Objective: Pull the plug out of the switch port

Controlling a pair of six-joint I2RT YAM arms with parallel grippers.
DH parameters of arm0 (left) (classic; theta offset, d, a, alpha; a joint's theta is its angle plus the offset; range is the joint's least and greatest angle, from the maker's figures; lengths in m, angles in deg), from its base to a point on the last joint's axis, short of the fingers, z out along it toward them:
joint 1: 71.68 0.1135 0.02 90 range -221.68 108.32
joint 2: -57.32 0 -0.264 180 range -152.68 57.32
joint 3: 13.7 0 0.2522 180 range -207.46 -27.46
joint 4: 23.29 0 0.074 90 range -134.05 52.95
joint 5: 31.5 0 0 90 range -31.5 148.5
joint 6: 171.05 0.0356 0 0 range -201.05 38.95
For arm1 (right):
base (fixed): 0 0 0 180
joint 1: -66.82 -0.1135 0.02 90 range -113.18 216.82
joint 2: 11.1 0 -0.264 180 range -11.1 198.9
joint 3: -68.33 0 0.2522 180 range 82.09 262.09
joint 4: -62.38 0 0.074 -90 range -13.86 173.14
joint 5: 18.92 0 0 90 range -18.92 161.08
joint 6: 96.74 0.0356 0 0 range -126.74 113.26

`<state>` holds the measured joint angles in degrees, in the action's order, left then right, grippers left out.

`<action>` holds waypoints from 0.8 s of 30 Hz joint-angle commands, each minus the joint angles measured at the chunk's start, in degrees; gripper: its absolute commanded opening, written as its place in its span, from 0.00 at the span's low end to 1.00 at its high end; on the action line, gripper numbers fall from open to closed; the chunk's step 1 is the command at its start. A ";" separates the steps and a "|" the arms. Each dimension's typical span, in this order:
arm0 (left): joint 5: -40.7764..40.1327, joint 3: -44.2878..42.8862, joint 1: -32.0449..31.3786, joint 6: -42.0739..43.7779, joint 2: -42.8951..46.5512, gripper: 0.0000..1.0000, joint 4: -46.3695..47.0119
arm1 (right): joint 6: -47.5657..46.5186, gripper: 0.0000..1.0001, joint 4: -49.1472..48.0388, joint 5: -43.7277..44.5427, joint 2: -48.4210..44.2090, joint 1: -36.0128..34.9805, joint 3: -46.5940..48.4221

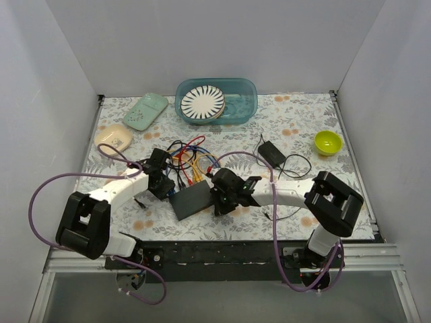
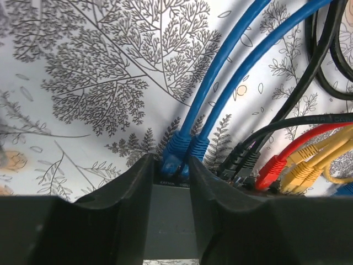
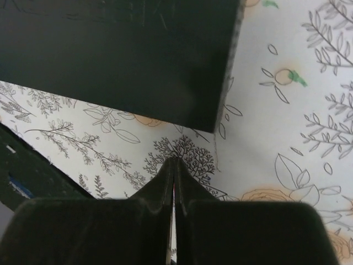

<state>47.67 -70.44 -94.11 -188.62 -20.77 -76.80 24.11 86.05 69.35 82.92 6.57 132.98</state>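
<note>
The left blue plug [image 2: 174,154] sits in its port at the end of the switch [image 2: 168,221], touching a second blue plug [image 2: 197,148]. The left gripper [image 2: 169,163] straddles it, fingers narrowly parted and not visibly clamped. Closing here could catch both plugs, or miss the latch, so a pull would drag the whole switch. The right gripper [image 3: 174,165], squeezed together and empty, is over the floral cloth [image 3: 287,127] beside the switch's corner and apparently not pinning it. The box could therefore slide and tug the red plug [image 2: 270,170] and yellow plugs [image 2: 300,164].
</note>
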 commanded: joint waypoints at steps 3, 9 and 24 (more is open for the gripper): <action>10.10 4.83 -0.15 2.80 1.26 0.25 5.03 | 1.32 0.01 -1.30 0.14 2.58 0.31 3.34; 17.76 9.84 -5.23 4.21 5.48 0.17 9.07 | 3.51 0.01 -2.44 1.39 1.17 5.83 2.28; 21.56 5.73 -27.29 3.42 0.48 0.13 19.27 | -1.14 0.01 0.81 -1.96 9.86 13.75 15.19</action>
<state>65.57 -61.66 -117.67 -186.44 -18.25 -60.54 25.40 89.24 69.08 90.75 21.00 142.49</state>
